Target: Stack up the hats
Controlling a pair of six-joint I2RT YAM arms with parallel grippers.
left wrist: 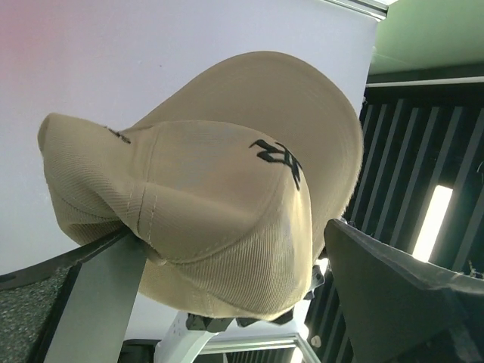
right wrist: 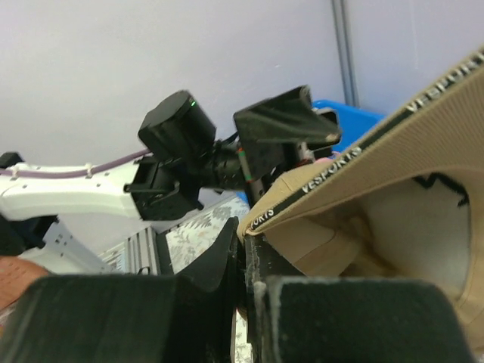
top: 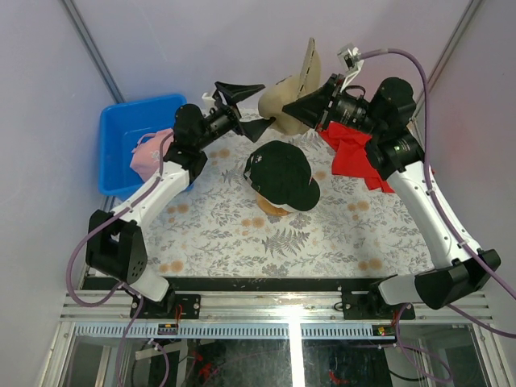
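Upper centre of the overhead view: our right claw (top: 284,117) is clenched on the inner band of the tan cap (top: 280,95), held aloft. Our left claw (top: 248,109) gapes around its crown. We judge it best lowered level, brims aligned, onto the dark green cap (top: 280,173) at mid-frame.

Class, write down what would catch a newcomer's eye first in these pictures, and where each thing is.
A tan cap hangs in the air over the far edge of the table, pinched at its rim by the right gripper, with the open left gripper at its crown. Below, a dark cap sits mid-table, and a pink cap lies in the blue bin at left.
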